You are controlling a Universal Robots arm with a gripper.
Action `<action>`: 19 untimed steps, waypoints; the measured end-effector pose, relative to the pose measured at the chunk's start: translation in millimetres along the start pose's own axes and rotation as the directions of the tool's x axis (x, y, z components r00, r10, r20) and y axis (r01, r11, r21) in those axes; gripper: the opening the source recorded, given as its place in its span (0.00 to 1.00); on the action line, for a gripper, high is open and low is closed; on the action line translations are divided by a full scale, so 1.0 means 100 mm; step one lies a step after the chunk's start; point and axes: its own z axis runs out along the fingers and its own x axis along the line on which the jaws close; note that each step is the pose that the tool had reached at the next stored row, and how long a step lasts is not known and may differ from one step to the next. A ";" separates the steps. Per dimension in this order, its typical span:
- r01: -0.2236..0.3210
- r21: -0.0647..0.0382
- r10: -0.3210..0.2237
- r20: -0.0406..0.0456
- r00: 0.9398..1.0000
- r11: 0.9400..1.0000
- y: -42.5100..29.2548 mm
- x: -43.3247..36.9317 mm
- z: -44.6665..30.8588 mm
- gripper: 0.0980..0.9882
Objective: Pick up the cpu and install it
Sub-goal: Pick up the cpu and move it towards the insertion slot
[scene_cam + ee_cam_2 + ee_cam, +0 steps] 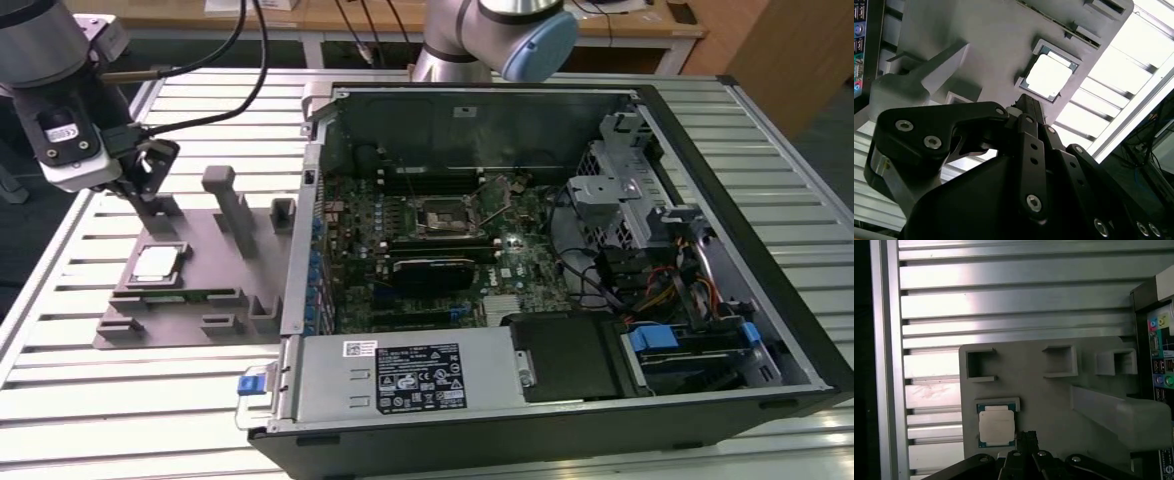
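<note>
The cpu (158, 263), a flat square chip with a shiny silver top, lies in a shallow recess of the grey fixture plate (214, 235) at the exterior view's left. Both wrist views show the cpu (1049, 75) (996, 426) from above. My gripper (158, 200) hangs just above the plate, a little beyond the chip and apart from it. Its black fingers meet in a single tip (1026, 100) (1026, 436) beside the chip's edge, shut with nothing between them. The green motherboard's silver socket frame (438, 215) sits inside the open computer case.
The open black computer case (747, 200) fills the middle and right, with the power supply (400, 375) at its near side. Grey upright posts (227, 205) and small square pockets (1060, 361) rise from the fixture plate near my gripper. Ribbed aluminium table slats (1004, 305) surround the plate.
</note>
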 end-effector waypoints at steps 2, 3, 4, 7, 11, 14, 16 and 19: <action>0.000 0.000 0.000 0.000 1.000 1.000 -0.002 0.017 0.016 0.01; 0.000 0.000 0.000 0.000 1.000 1.000 -0.003 0.025 0.024 0.01; 0.000 0.000 0.000 0.000 1.000 1.000 -0.004 0.032 0.032 0.01; 0.000 0.000 0.000 0.000 1.000 1.000 -0.006 0.054 0.056 0.01; 0.000 0.000 0.000 0.000 1.000 1.000 -0.010 0.085 0.093 0.01; 0.000 0.000 0.000 0.000 1.000 1.000 -0.013 0.109 0.121 0.01; 0.000 0.001 0.000 0.000 1.000 1.000 -0.015 0.125 0.138 0.01; 0.000 0.001 0.000 0.000 1.000 1.000 -0.017 0.147 0.163 0.01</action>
